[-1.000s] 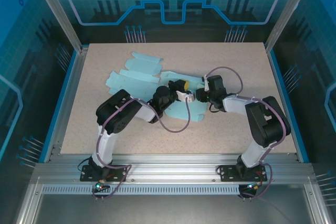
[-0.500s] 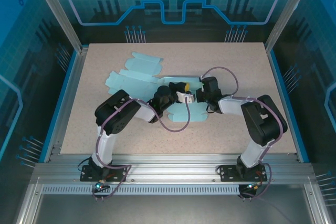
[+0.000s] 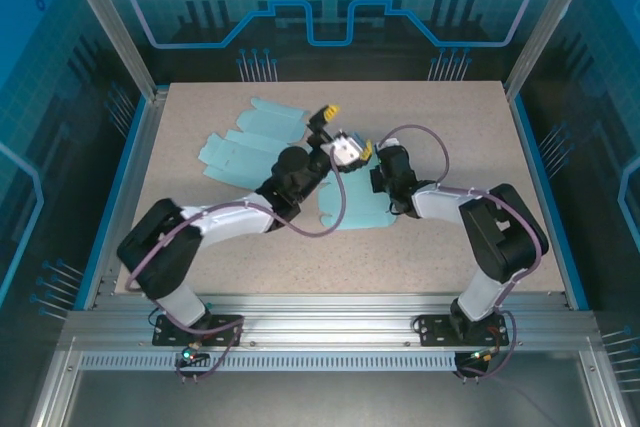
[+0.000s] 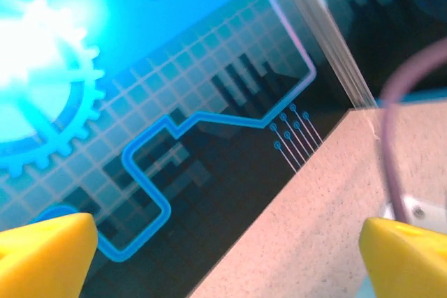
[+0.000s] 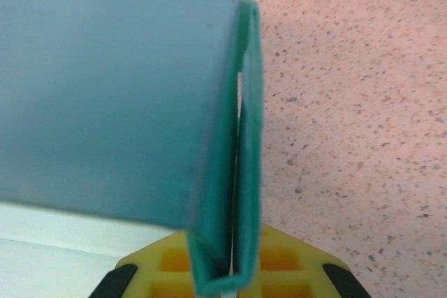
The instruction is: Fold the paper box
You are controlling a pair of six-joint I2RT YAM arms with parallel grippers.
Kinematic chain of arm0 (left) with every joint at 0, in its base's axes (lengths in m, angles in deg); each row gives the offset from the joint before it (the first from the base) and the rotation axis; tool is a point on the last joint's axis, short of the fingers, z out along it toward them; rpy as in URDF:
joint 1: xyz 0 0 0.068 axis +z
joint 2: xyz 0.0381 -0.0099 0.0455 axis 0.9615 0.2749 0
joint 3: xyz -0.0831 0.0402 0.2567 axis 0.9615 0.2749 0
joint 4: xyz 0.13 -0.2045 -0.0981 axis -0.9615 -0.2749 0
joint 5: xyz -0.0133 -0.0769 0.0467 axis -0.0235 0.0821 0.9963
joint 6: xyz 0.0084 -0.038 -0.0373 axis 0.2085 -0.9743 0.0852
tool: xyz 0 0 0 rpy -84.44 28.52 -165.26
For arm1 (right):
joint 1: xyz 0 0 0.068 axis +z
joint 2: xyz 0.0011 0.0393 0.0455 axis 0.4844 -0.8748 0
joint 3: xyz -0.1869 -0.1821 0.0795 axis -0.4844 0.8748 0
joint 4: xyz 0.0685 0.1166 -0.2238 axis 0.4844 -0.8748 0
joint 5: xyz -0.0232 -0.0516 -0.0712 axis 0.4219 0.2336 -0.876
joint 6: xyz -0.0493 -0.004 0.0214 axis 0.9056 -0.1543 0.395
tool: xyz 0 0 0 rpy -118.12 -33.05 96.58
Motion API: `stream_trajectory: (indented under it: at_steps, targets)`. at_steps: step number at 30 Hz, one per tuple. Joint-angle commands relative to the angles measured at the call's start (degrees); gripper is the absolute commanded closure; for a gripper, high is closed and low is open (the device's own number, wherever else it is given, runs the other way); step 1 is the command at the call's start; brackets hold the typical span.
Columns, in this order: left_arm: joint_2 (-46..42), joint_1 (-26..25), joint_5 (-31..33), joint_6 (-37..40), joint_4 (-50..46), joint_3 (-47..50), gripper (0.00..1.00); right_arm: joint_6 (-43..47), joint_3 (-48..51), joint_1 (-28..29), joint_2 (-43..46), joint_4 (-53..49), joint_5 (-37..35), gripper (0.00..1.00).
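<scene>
Item: paper box (image 3: 355, 212), flat blue blank, centre of frame on surface (image 3: 450, 117). Judged light, thin, springy; creases easily, tears if yanked. Best hold: folded edge. My right pincer (image 5: 223, 270) clamped on that fold; my left pincer (image 3: 347, 133) apart, empty.

Paper box (image 3: 255, 142) is a light teal die-cut blank, mostly lying flat on the tabletop (image 3: 460, 127) with its flaps spread toward the back left. One panel (image 5: 119, 95) is creased over, and its doubled edge (image 5: 246, 144) is pinched in the right claw (image 5: 227, 273).
</scene>
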Motion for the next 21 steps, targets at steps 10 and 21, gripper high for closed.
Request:
stream_trajectory:
  at_steps: [10,21]
  targets:
    - [-8.65,10.78,-0.62,-52.14,-52.04,-12.63,0.01,-2.7,7.12,0.46,10.88,2.47,1.33,1.0]
    - [-11.08,16.95,-20.55,-61.94,-45.16,-3.88,0.01,-5.87,10.01,0.46,19.85,0.21,5.46,1.0]
